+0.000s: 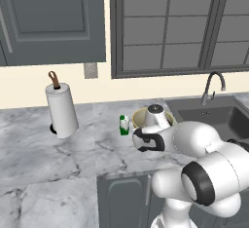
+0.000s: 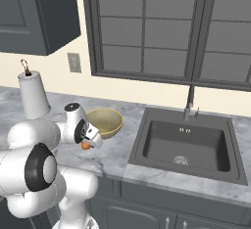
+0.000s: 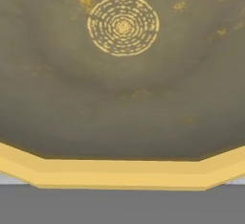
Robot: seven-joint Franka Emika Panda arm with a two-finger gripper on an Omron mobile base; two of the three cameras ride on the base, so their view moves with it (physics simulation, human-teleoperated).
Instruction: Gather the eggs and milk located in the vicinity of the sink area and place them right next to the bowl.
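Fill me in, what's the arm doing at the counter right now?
The hand is down at the near rim of the bowl, with an egg at its tip, apparently held. The hand view looks straight into the bowl's speckled inside. The milk already stands beside the bowl. The sink looks clear.

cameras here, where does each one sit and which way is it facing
Left base view: behind the arm on its left, looking forward and down at the marble counter, paper towel roll, milk and bowl; the white arm rises at lower right.
Right base view: behind on the right, facing the sink and window; the arm rises at lower left, an egg at the end effector.
Hand view: on the hand, looking into the bowl's speckled inside.
Both base views share bowl, sink, faucet and towel roll.
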